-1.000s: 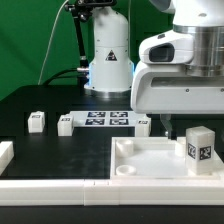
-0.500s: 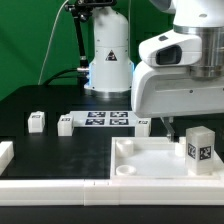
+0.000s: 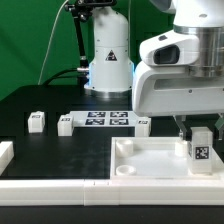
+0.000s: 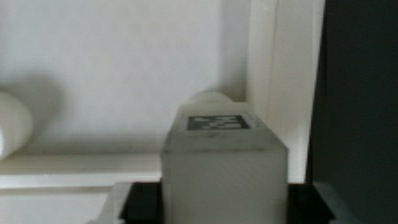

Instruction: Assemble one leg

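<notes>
worktop (image 3: 50, 150): black surface carrying all loose parts; white rails along the near edge.
tray (image 3: 135, 170): large white square part at the exterior view's right, near the front; round socket at its near corner (image 3: 124, 171). judged to be the piece the leg goes into, so it lies flat with its sockets facing up.
arm housing (image 3: 180, 75): big white body directly above the tray's far right side, so the hand comes at the leg from above.
marker board (image 3: 105, 121): flat tagged strip, mid-worktop, well apart from the tray; plays no part here.
hand (image 3: 201, 130): low over the tray; dark fingers (image 3: 181, 126) flank the top of the leg. wrist view shows the block filling the space between two dark pads (image 4: 139, 203); reads as clenched on the leg, though contact itself is not clearly visible.
leg (image 3: 200, 146): small white block with its tag facing the exterior camera, on the tray's right side. long axis vertical, upright, no visible tilt. whether its base touches the tray floor cannot be told.
leg, wrist view (image 4: 222, 150): tag on a side face, tray wall behind it.
spare blocks: one at the exterior view's left (image 3: 36, 121), one just beside the marker board's left end (image 3: 66, 124), both resting on the worktop, untouched.
judgement: an upright hold suits a straight lowering into a socket.
</notes>
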`<state>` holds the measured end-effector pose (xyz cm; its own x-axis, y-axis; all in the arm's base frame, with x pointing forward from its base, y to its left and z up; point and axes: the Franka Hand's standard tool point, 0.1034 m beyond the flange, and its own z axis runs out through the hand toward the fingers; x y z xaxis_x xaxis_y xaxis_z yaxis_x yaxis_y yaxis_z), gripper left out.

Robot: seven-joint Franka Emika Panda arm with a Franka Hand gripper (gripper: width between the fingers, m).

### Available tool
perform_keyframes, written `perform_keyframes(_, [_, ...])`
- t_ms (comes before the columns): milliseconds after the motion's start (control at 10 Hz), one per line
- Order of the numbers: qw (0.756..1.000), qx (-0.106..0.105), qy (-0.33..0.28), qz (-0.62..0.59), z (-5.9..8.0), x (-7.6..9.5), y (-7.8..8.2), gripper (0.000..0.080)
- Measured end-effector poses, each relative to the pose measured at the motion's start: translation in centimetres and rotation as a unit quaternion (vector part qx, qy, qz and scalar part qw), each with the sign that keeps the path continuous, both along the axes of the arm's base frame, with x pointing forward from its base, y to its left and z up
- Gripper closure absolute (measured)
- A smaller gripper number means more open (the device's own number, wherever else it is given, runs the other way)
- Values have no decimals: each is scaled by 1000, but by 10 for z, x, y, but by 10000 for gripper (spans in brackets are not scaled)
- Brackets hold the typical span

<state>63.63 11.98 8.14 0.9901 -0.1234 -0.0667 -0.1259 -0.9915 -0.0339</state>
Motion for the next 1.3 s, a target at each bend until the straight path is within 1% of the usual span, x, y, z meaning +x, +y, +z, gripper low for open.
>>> perform_keyframes(100, [1000,-1,1,-27,0,0,0,509])
perform_keyframes(200, [996,-3,3,-87,-1,0,1,509])
perform_keyframes(400, [979,6,-3,-204,-1,-1,-1,509])
perform_keyframes(600, [955,3,2,-298,-1,-1,0,509])
perform_keyframes(700, [946,2,3,-324,-1,0,0,509])
perform_keyframes(1100, [882,-6,10,-471,-1,0,1,509])
perform_keyframes(1300, [893,-6,9,-451,-2,0,1,509])
